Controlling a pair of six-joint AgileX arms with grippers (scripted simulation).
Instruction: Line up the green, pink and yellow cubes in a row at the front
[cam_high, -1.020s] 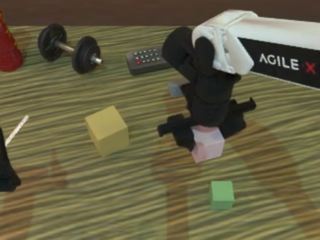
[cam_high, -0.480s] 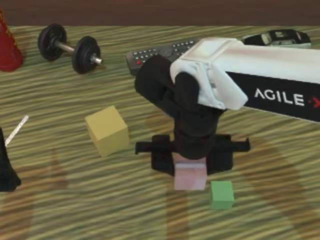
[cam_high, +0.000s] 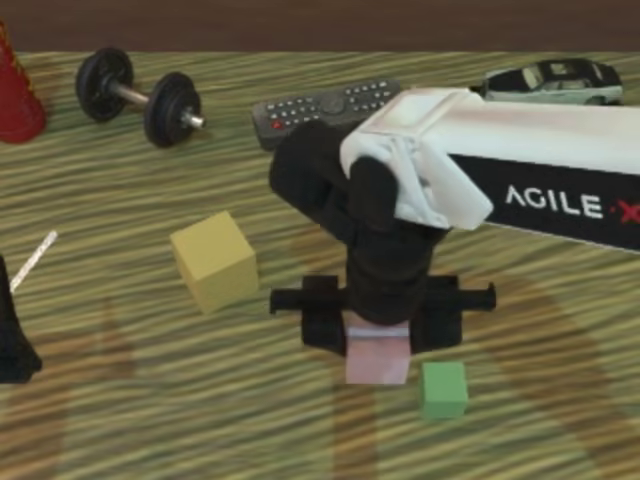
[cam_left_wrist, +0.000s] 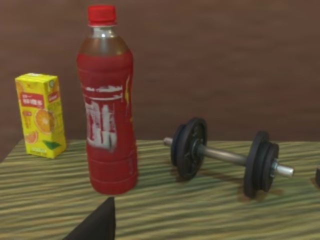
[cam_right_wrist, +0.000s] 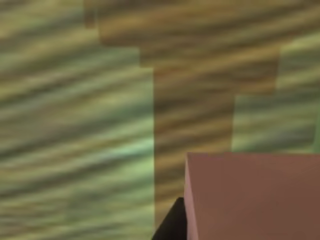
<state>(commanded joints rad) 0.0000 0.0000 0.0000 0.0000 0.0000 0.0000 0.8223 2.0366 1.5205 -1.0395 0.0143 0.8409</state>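
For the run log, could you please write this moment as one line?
right gripper: shut on pink cube, beside green cube | yellow cube: apart, left | left gripper: parked

The bench (cam_high: 120, 400) has a streaked surface of green, tan and brown, like woven grass or rough-grained wood, and it fills nearly the whole top view. Soft brown shadows lie across it in broad bands. Along the far edge runs a strip of dark brown wall (cam_high: 300, 22), plain and unlit. From the left wrist view the same wall (cam_left_wrist: 225, 65) rises behind the bench (cam_left_wrist: 200, 220) as a flat reddish-brown plane with faint horizontal grain. The light is even and diffuse.
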